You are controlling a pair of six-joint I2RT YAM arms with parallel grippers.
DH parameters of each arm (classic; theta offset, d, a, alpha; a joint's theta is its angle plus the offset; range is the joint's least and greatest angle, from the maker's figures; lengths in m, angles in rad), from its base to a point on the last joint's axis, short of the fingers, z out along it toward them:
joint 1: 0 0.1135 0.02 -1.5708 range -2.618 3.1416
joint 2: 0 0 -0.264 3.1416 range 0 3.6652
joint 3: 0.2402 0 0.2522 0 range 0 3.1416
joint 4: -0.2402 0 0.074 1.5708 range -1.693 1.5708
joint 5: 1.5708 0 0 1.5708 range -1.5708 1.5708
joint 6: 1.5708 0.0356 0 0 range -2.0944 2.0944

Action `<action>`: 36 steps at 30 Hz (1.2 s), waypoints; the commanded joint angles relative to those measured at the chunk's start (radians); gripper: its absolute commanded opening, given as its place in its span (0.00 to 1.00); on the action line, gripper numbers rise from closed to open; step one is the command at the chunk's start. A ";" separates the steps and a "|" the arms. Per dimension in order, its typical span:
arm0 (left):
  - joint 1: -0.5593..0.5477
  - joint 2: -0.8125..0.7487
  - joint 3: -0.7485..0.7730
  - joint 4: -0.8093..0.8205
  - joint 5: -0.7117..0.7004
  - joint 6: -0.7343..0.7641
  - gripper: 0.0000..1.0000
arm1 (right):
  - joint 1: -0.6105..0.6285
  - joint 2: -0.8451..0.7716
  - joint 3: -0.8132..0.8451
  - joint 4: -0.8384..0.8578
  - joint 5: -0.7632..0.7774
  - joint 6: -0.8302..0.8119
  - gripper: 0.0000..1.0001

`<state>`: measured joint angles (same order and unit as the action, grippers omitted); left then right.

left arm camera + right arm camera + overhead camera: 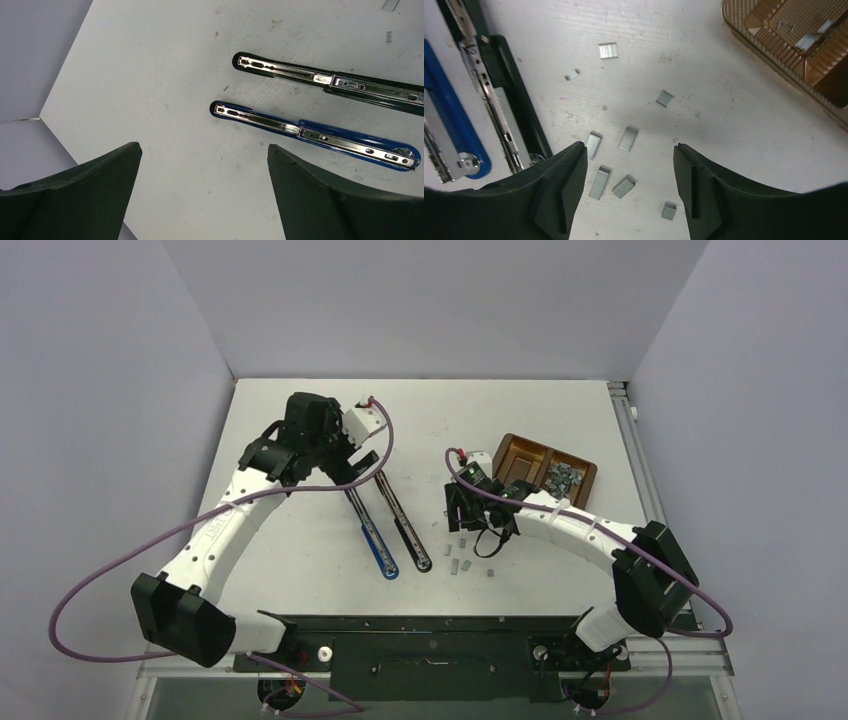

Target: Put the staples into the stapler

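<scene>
Two staplers lie opened flat side by side, a blue stapler and a black stapler, their metal channels facing up. Several loose staples are scattered on the table to the right of them. My right gripper hangs open just over these staples, nothing between its fingers. My left gripper is wide open and empty above bare table, by the far ends of the staplers.
A brown two-compartment tray sits behind and to the right of the right gripper, with more staples in its right compartment. Purple cables loop from both arms.
</scene>
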<state>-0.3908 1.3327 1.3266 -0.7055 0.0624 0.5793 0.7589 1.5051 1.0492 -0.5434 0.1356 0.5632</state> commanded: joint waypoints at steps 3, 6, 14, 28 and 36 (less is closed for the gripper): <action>0.004 0.029 0.056 -0.015 0.043 -0.024 0.96 | 0.001 -0.030 -0.045 0.119 -0.009 0.068 0.55; 0.005 0.038 0.060 -0.023 0.040 -0.041 0.96 | 0.000 0.023 -0.019 0.151 -0.043 0.089 0.50; 0.011 0.059 0.072 -0.024 0.016 -0.056 0.96 | -0.004 0.187 0.068 0.202 -0.173 0.184 0.49; 0.031 0.060 0.089 -0.015 0.007 -0.061 0.96 | -0.086 0.274 0.053 0.242 -0.252 0.237 0.44; 0.033 0.053 0.083 -0.006 0.004 -0.059 0.96 | -0.123 0.322 0.078 0.241 -0.286 0.214 0.44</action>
<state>-0.3641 1.4002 1.3716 -0.7334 0.0704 0.5312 0.6453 1.8046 1.0847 -0.3294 -0.1284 0.7906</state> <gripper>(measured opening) 0.960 0.437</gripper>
